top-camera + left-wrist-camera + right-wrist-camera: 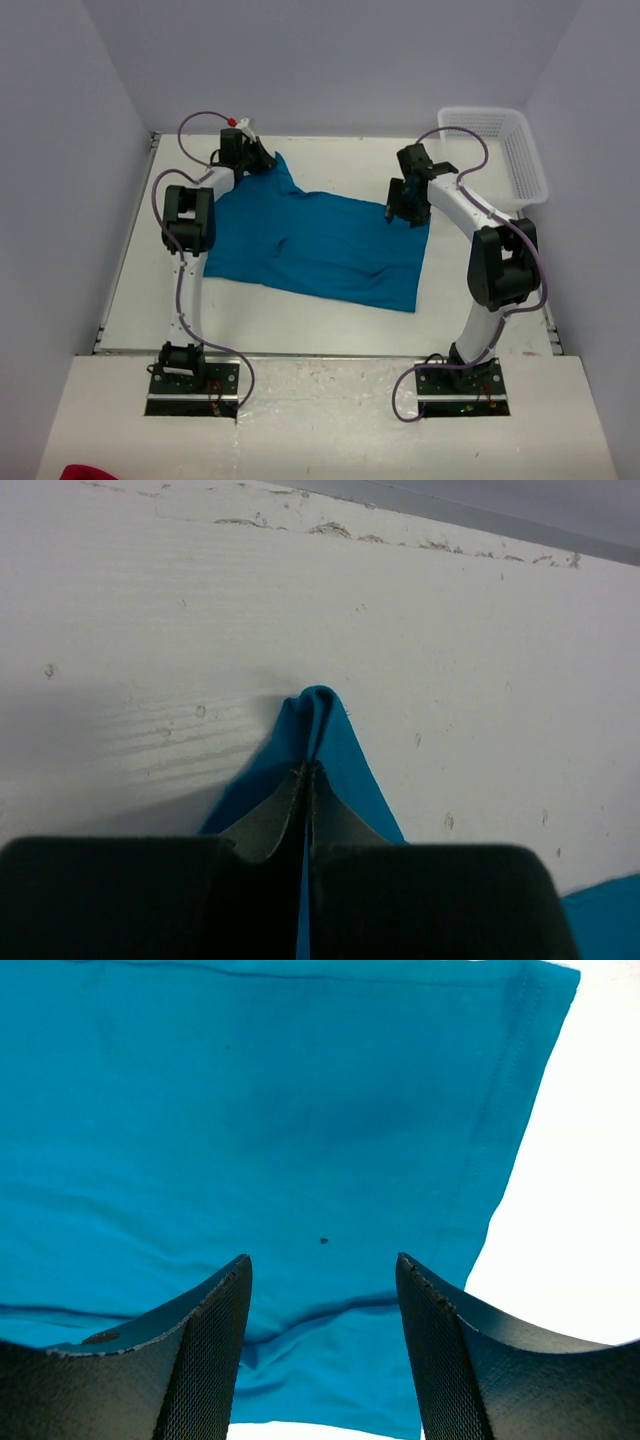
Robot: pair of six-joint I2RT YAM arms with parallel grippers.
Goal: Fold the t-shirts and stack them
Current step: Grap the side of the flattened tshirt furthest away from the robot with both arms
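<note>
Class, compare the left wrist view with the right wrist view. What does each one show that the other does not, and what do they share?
Only the left wrist view: the left tool shut on a pinched corner of the t-shirt, with mostly bare white table beyond it.
Only the right wrist view: the right tool open, its fingers apart over flat cloth that fills most of the picture, with a stitched hem along the edge.
Both: the teal-blue t-shirt on the white table, seen past a dark tool.
</note>
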